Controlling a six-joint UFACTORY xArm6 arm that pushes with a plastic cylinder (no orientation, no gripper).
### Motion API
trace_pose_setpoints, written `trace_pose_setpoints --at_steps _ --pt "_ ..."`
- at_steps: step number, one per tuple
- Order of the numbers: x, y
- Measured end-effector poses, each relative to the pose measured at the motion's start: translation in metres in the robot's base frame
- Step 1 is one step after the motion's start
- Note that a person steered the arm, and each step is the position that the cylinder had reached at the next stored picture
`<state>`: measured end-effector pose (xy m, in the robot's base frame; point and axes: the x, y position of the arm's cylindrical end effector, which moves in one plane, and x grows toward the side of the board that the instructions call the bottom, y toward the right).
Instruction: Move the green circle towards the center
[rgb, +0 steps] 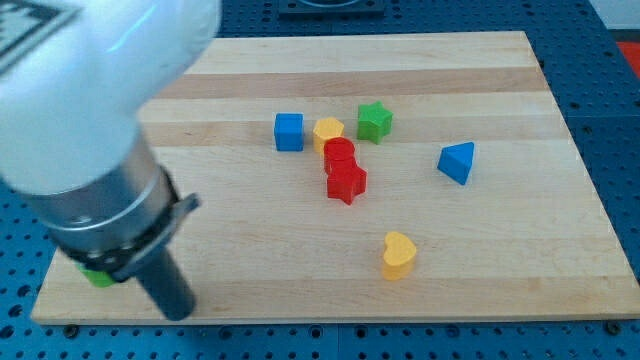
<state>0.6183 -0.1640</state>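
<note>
A pale wooden board (480, 260) lies on a blue perforated surface (620, 150). At the view's top, a dark object (330, 6), perhaps a fixture, is cropped. Light is even.

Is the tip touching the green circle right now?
Cannot tell. In the camera view my tip sits just to the view's right of the green circle, but the arm's body covers most of that block and whatever lies between them.

The arm hides most of the green block (98, 276)
</note>
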Motion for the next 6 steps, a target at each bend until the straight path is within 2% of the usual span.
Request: trace_pose_setpoints --at_steps 1,2,4,6 --pt "-0.001 -0.089" --pt "-0.012 -0.121" --pt "-0.04 -0.045" --pt "-0.085 -0.027"
